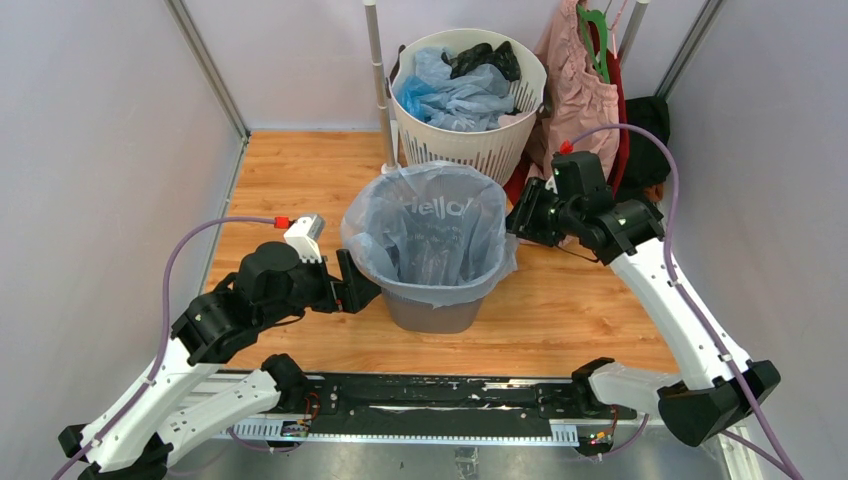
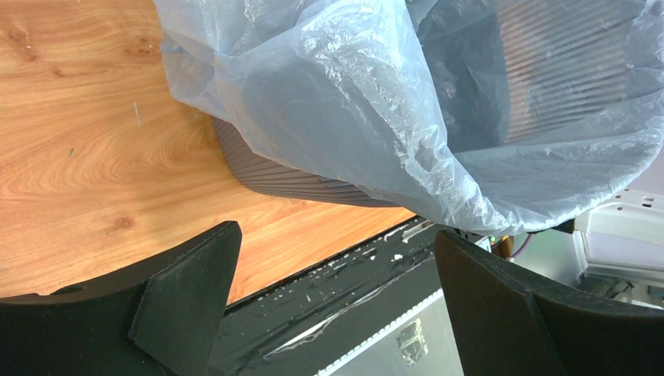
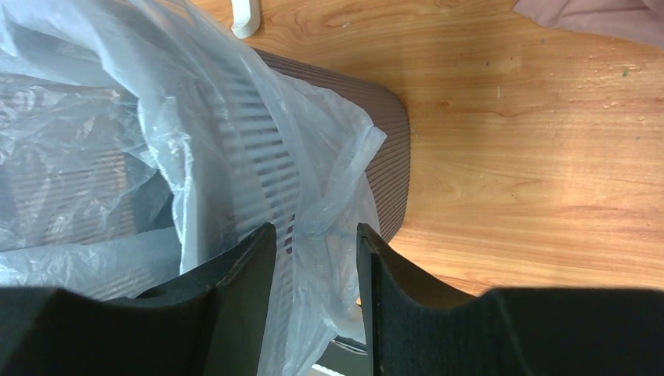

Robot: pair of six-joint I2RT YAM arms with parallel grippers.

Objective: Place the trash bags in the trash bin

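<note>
The dark grey trash bin (image 1: 432,312) stands mid-table, lined with a pale blue see-through trash bag (image 1: 430,232) with "Hello" lettering, its edge folded over the rim. My left gripper (image 1: 358,283) is open and empty just left of the bin; in the left wrist view (image 2: 337,233) the bag (image 2: 376,102) and bin wall (image 2: 274,176) lie beyond the jaws. My right gripper (image 1: 515,222) is at the bin's right rim. In the right wrist view (image 3: 317,235) its fingers stand a little apart, with the bag's loose edge (image 3: 333,168) hanging between them beside the bin (image 3: 389,157).
A round white slotted basket (image 1: 470,150) at the back holds more blue and black bags (image 1: 450,95). A pink garment (image 1: 580,85) hangs back right by a dark cloth (image 1: 650,130). A grey pole (image 1: 378,80) stands left of the basket. Grey walls close both sides.
</note>
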